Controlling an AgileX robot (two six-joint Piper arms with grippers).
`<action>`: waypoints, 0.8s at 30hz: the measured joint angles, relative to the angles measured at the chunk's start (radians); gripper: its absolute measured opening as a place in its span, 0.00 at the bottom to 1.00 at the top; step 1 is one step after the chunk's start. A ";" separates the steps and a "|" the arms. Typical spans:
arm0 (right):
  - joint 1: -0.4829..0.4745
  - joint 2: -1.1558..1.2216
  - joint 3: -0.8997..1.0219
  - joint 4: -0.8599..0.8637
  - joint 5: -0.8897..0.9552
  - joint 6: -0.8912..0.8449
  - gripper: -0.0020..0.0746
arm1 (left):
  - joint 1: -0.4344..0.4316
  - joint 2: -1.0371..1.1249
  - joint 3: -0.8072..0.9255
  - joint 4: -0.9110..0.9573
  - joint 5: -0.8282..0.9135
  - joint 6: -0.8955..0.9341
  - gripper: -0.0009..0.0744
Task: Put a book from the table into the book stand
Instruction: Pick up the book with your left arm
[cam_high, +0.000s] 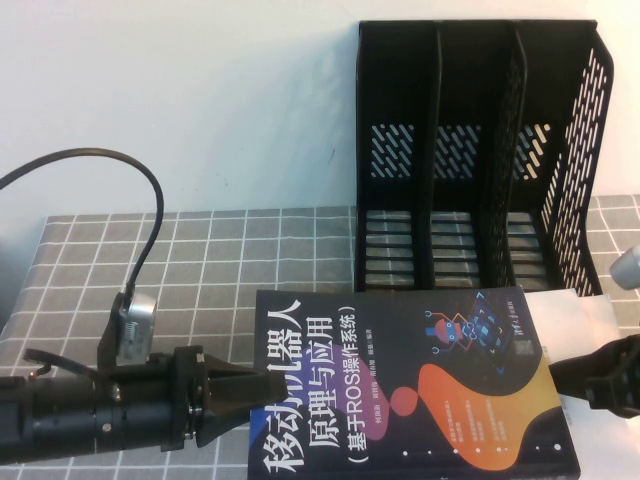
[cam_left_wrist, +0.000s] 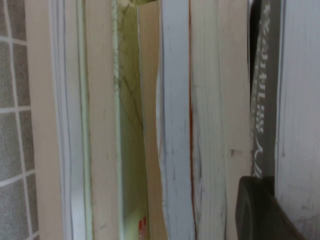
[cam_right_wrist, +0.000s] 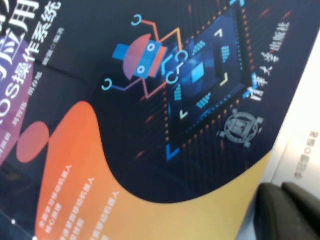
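Observation:
The navy book (cam_high: 420, 390) with the white Chinese title and the robot graphic lies flat, cover up, at the front of the gridded table (cam_high: 250, 250). It rests on a stack of other books, and the left wrist view shows the stack's page edges (cam_left_wrist: 200, 125). My left gripper (cam_high: 245, 397) is at the book's left edge. My right gripper (cam_high: 553, 378) is at its right edge, shut and holding nothing. Its tips (cam_right_wrist: 287, 210) sit beside the cover (cam_right_wrist: 150, 125). The black book stand (cam_high: 470, 150) stands upright behind the book with three empty compartments.
A white book (cam_high: 585, 305) sticks out from under the navy one on the right, and it also shows in the right wrist view (cam_right_wrist: 305, 145). A black cable (cam_high: 150, 200) loops above the left arm. A grey object (cam_high: 630, 265) is at the right edge.

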 joint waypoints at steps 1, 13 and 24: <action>0.000 0.000 0.000 0.000 0.000 -0.006 0.02 | 0.000 0.000 0.000 0.000 0.000 0.000 0.16; 0.000 -0.116 0.010 -0.041 -0.004 -0.023 0.02 | 0.002 -0.106 -0.082 0.041 -0.027 -0.098 0.16; 0.000 -0.315 0.010 -0.094 -0.013 -0.025 0.02 | 0.004 -0.176 -0.360 0.104 -0.037 -0.328 0.16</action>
